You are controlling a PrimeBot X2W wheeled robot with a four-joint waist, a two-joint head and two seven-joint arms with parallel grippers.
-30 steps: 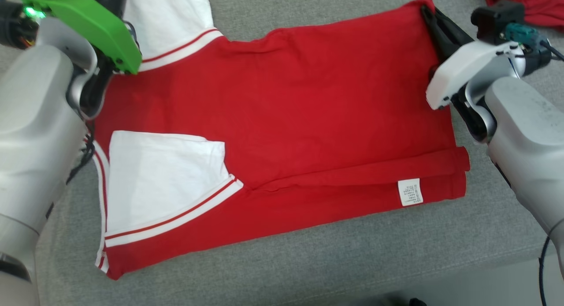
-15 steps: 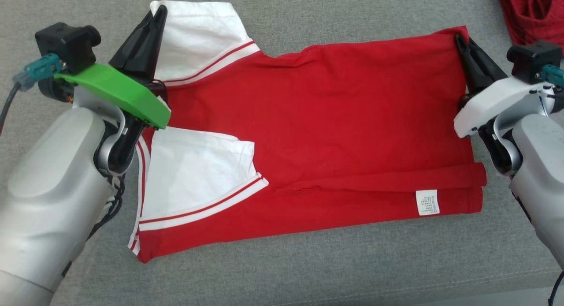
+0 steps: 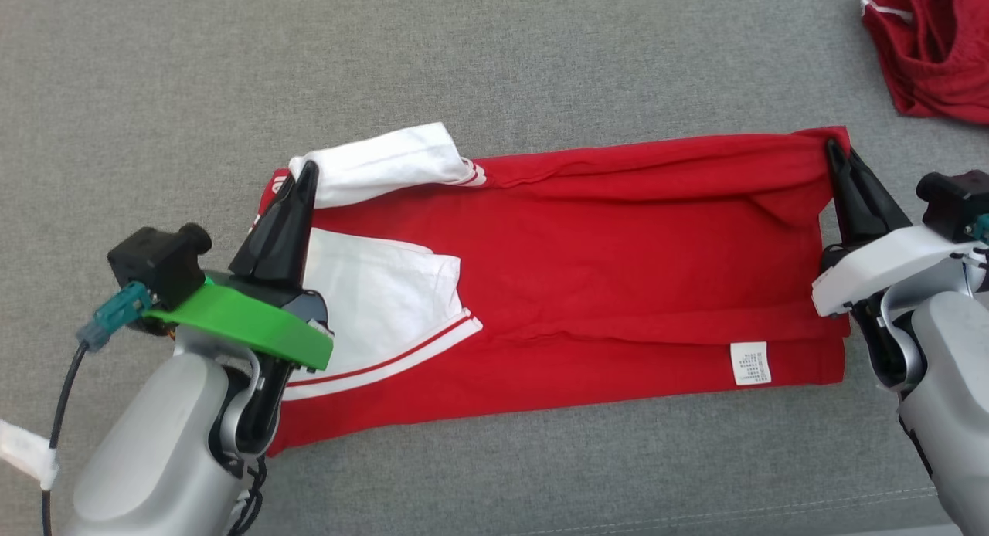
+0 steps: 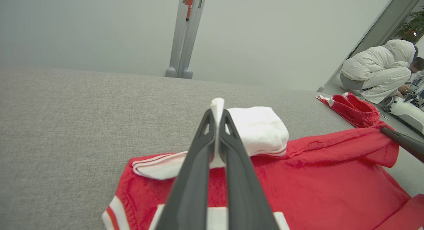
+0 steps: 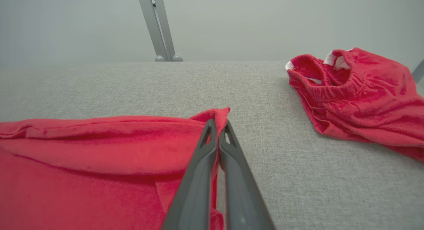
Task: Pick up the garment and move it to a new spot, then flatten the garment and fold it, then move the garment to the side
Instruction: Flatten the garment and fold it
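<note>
I have the garment (image 3: 603, 289) lying on the grey surface (image 3: 463, 57) dead ahead, its long axis running from 9 o'clock to 3 o'clock across my head view. Its far long edge, the 12 o'clock side, is pinched at both ends.

The left gripper (image 3: 307, 167) has its jaws closed tight on white cloth at the 9 o'clock end, with a tuft of it showing past the tips in the left wrist view. The right gripper (image 3: 833, 144) is clamped on the red corner at the 3 o'clock end.

Each arm is nearest its own end, so neither has to cross. The held edge lies at 12 o'clock from the near hem. I judge the coming move to be a straight pull towards 6 o'clock, both grippers level, laying that edge over the hem.

The edge sags between the 2 grips, so uneven travel could skew the fold.

Count:
- 1 garment in work
- 2 white sleeves on it, the far sleeve (image 3: 386, 159) bunched by the left tips and the near sleeve (image 3: 378, 289) flat
- 1 care label (image 3: 749, 364) towards 4 o'clock
- 1 other red garment (image 3: 927, 49) well apart at 1 o'clock
- 1 person (image 4: 377, 71) crouched in the background
</note>
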